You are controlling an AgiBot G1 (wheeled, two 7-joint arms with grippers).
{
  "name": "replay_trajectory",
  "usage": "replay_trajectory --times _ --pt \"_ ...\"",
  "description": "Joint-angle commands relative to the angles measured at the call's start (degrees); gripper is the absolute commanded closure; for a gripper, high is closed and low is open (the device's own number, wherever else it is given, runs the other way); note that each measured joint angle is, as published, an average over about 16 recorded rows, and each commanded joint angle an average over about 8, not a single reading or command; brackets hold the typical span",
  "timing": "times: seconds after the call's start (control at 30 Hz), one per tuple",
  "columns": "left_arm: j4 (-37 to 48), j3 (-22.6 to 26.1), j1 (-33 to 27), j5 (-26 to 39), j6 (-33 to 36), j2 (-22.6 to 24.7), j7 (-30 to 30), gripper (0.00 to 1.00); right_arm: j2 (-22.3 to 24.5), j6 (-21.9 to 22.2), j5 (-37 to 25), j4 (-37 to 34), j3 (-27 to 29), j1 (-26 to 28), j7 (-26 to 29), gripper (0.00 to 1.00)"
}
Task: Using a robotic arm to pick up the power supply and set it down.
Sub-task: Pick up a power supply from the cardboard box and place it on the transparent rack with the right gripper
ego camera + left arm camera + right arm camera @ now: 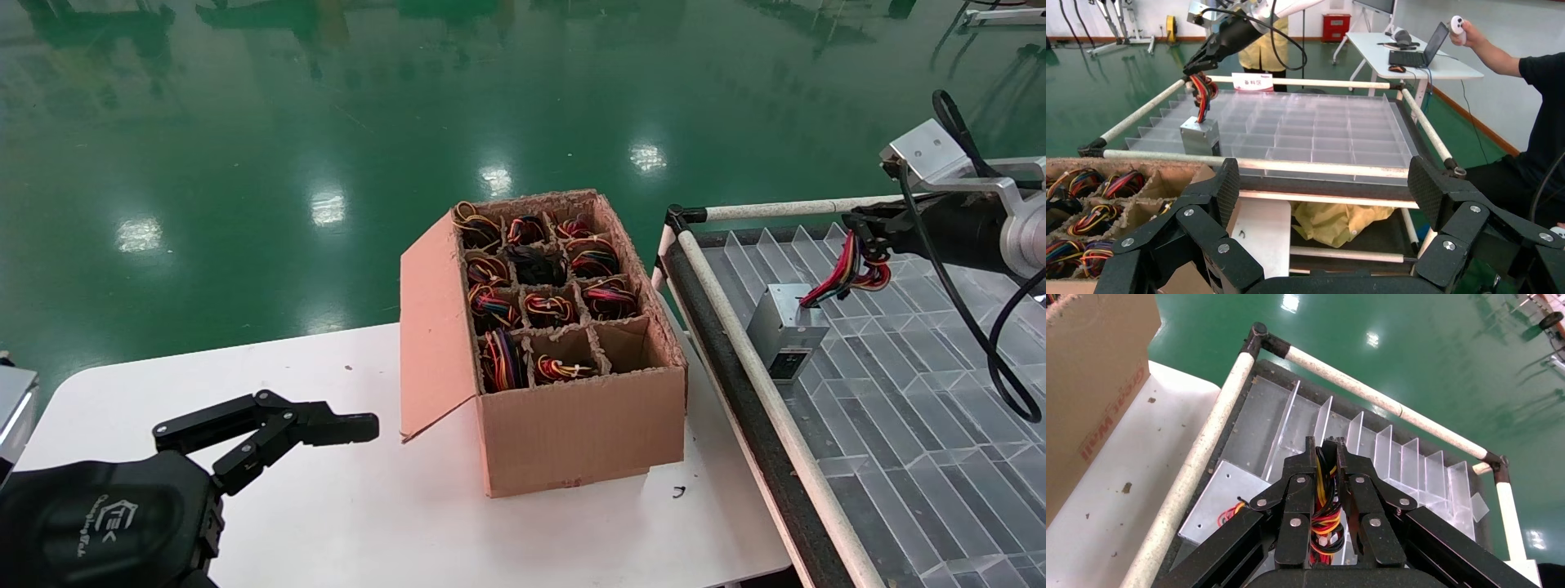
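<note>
Right claw [1326, 454] pinches only the power supply [786, 328] wires [846, 273] over the divider tray [915, 392]; slip or swing likely. Left claw [1324, 199] idle, wide.

white "tek" logo on the left hand [343, 428]; other print stays unreadable.

The right gripper [1326, 444] has its black fingers [1297, 490] pressed close on a bundle of red, yellow and black wires [1324, 517] running between them. Below the fingers lies the grey power supply [1214, 499], its flat metal face showing, with a few wires coming out of a hole in it. It sits on a clear tray [1352, 441] with upright dividers, framed by white rails [1202, 453] with black corner joints. Beside the rail are a white table [1113, 502] and a cardboard box [1092, 386]. Green floor [1413, 355] lies beyond.
</note>
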Motion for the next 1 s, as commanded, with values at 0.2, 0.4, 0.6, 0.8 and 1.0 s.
replay_trajectory --times 0.2,0.4,0.6,0.8,1.0 --pt "0.0 0.0 0.0 0.0 0.0 0.0 0.0 0.0 0.2 0.3 0.1 0.2 0.1 -0.6 0.0 0.0" --pt "0.0 0.0 0.0 0.0 0.0 0.0 0.0 0.0 0.2 0.3 0.1 0.2 0.1 -0.7 0.0 0.0" --pt "0.0 0.0 0.0 0.0 0.0 0.0 0.0 0.0 0.2 0.3 0.1 0.2 0.1 -0.6 0.0 0.0" --pt "0.0 0.0 0.0 0.0 0.0 0.0 0.0 0.0 0.2 0.2 0.1 0.2 0.1 -0.5 -0.1 0.0" --pt "0.0 0.0 0.0 0.0 0.0 0.0 0.0 0.0 0.1 0.2 0.1 0.2 0.1 -0.5 -0.1 0.0"
